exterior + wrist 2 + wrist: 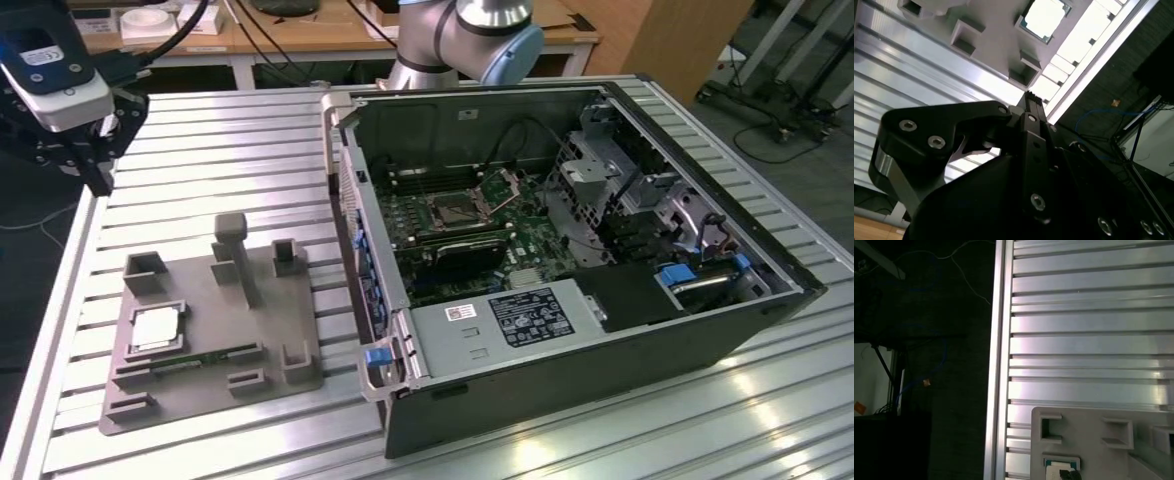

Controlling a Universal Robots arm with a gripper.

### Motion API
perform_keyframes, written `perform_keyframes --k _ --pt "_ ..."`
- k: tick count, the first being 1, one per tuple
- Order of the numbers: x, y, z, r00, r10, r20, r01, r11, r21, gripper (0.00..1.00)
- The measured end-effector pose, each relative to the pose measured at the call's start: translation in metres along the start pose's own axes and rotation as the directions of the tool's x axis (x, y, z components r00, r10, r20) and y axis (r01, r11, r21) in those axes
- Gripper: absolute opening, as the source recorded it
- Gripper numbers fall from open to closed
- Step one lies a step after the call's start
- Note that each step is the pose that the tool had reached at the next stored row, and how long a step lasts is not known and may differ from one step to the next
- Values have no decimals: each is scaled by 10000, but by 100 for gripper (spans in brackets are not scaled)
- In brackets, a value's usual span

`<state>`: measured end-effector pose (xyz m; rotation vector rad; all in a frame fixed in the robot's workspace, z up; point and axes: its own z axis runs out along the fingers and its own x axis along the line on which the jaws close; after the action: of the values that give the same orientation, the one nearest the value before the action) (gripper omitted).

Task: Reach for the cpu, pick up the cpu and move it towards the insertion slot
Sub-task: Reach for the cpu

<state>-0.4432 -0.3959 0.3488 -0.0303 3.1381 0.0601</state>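
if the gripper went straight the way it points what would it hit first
The gripper probably meets the ribbed aluminium table near its edge, beside the grey plastic holder; depth unclear.

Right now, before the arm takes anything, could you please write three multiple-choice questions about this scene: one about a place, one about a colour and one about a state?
1. Where does the cpu lie?
A. on the floor
B. in a recess of the grey tray
C. on a chair

2. What colour is the circuit board around the insertion slot?
A. red
B. white
C. green

3. In what state is the computer case?
A. open, with its open side up
B. closed by a panel
C. wrapped in foil

Answers:
1 B: the chip sits in the tray on the slatted table.
2 C: the board looks green in the exterior view.
3 A: its inner parts show from above.
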Motion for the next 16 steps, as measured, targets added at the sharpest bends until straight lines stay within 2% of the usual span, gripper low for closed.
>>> perform_keyframes --k 8,13,16 --pt "3 -135 10 10000 -16 51 16 10000 2 11" --pt "5 -263 18 10000 -41 89 41 10000 3 11" --pt "6 -298 56 9999 -49 102 49 10000 2 11"
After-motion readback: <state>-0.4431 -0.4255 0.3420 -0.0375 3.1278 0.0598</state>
